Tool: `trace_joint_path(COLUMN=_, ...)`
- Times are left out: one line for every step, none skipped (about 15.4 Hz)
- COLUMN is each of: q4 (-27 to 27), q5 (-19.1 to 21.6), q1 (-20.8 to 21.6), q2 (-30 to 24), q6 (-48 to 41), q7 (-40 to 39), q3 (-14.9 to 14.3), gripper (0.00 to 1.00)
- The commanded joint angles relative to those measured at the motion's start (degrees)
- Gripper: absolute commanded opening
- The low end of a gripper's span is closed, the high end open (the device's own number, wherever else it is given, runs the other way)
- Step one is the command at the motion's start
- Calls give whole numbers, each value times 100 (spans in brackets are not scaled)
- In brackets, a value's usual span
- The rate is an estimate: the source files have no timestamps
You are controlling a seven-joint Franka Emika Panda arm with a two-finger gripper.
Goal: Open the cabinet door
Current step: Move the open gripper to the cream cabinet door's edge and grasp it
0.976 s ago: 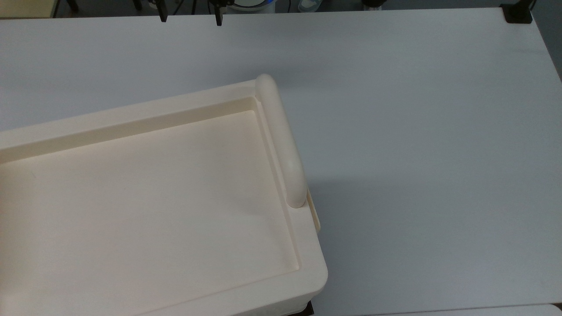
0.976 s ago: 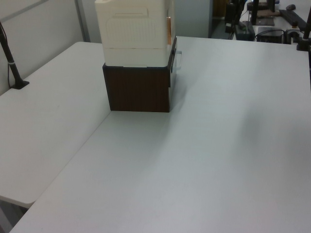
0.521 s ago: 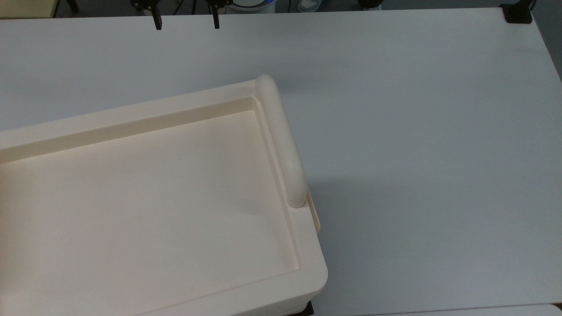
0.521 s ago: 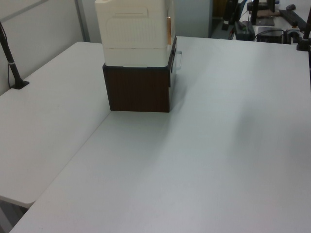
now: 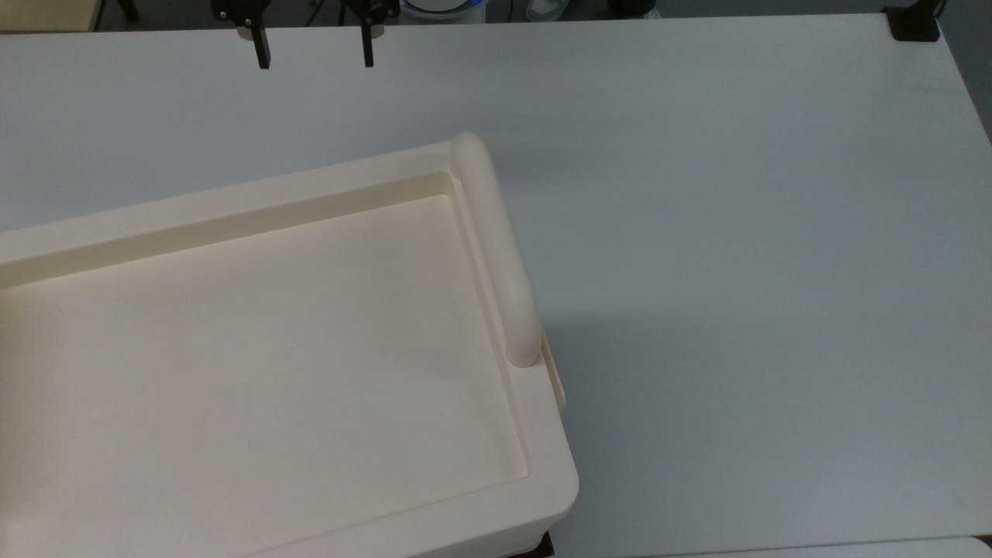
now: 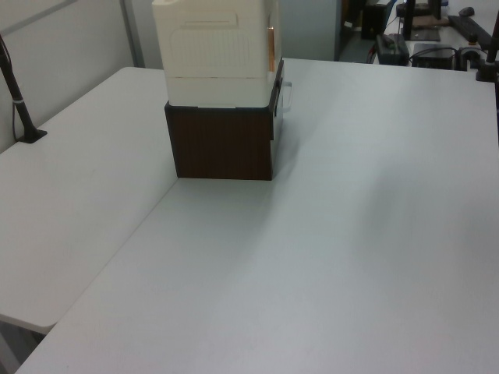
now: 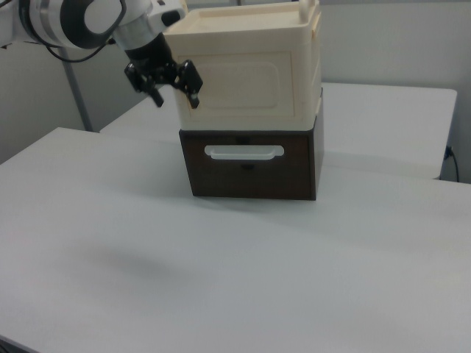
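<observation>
Hand [image 7: 175, 92] spread wide, holding nothing, hovers near bench's far edge beside cabinet [image 7: 250, 88], prob. lining up w/ cabinet door [image 5: 555, 376], which looks shut.

The cream cabinet [image 7: 250, 81] stands upright on a dark brown base; its door [image 7: 243, 87] sits flush, closed.

In the top view the cabinet [image 5: 256, 364] runs off the left and bottom edges, and the tool [image 5: 314, 54] is cut by the top edge. In the left view the cabinet's top leaves the frame. In the right view the arm [image 7: 70, 22] is cropped at the upper left corner.
</observation>
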Motion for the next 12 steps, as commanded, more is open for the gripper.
trace_joint_path(q4=-136, q5=51, q1=-11, q2=72, q6=903, q7=-305, q3=46, gripper=82)
trace_joint_path(q4=-128, q5=156, q1=-2, q2=142, q6=1148, q7=-305, q3=55, gripper=73)
trace_joint_path(q4=-128, q5=270, q1=24, q2=186, q6=1429, q7=-357, q3=55, gripper=66)
trace_joint_path(q4=-128, q5=332, q1=42, q2=239, q6=1624, q7=-497, q3=55, gripper=58)
trace_joint_path(q4=-128, q5=350, q1=42, q2=265, q6=1686, q7=-664, q3=81, gripper=53)
trace_joint_path(q4=-110, q5=402, q1=42, q2=309, q6=1687, q7=-752, q3=99, gripper=49)
trace_joint_path(q4=-93, q5=533, q1=42, q2=327, q6=1704, q7=-779, q3=116, gripper=49)
trace_joint_path(q4=-84, q5=674, q1=33, q2=353, q6=1722, q7=-832, q3=116, gripper=49)
trace_joint_path(q4=-84, q5=788, q1=42, q2=423, q6=1731, q7=-946, q3=125, gripper=46)
trace_joint_path(q4=-49, q5=894, q1=42, q2=459, q6=1775, q7=-1025, q3=177, gripper=44)
trace_joint_path(q4=4, q5=1017, q1=42, q2=520, q6=1914, q7=-1043, q3=221, gripper=42)
trace_joint_path(q4=4, q5=1096, q1=42, q2=547, q6=2029, q7=-1035, q3=265, gripper=42)
